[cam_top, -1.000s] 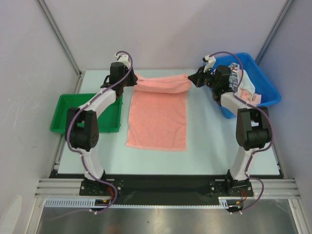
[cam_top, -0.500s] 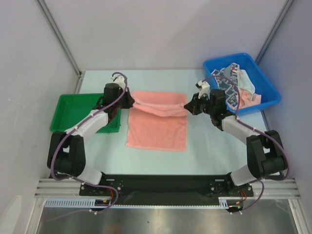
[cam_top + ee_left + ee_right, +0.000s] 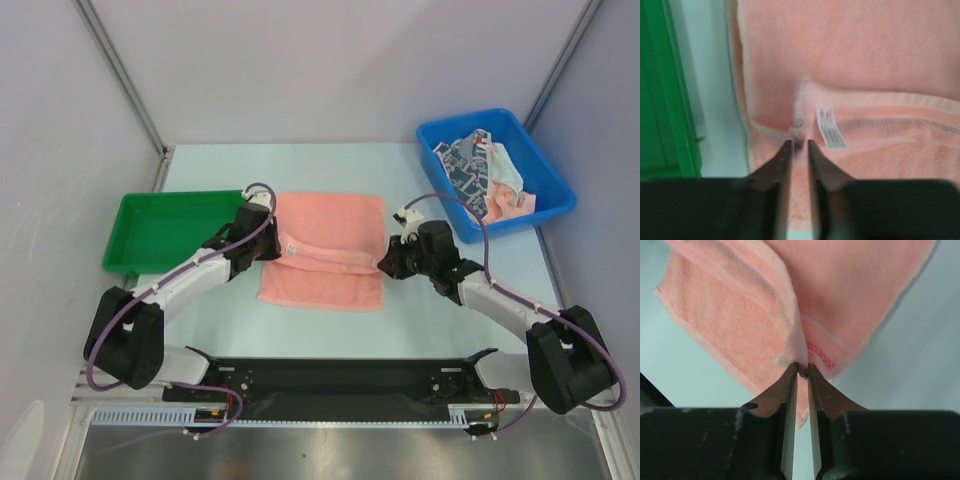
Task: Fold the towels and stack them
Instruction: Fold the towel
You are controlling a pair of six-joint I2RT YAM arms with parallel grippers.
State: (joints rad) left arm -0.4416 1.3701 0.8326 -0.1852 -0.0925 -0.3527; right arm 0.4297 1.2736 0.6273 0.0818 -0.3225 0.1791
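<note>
A salmon-pink towel [image 3: 330, 285] lies on the table between the arms, its far edge folded over toward me to about halfway. My left gripper [image 3: 278, 246] pinches the folded edge's left corner, my right gripper [image 3: 384, 264] its right corner. In the left wrist view the jaws [image 3: 799, 143] stand narrowly apart on a pucker of towel [image 3: 865, 60] beside a white tag [image 3: 830, 127]. In the right wrist view the towel [image 3: 855, 285] rises in a peak into the nearly shut gripper [image 3: 802, 368]. More towels [image 3: 482, 175], navy-patterned, white and pink, lie heaped in the blue bin.
The blue bin [image 3: 462, 117] stands at the far right of the pale table [image 3: 330, 165]. A green tray [image 3: 165, 230] sits left of the pink towel, close to my left arm; it also shows at the left edge of the left wrist view as the green tray [image 3: 670, 100].
Both grippers have carried the towel's far edge toward me and down, from the back of the table to over the towel's middle. The jaws now stand a little apart.
</note>
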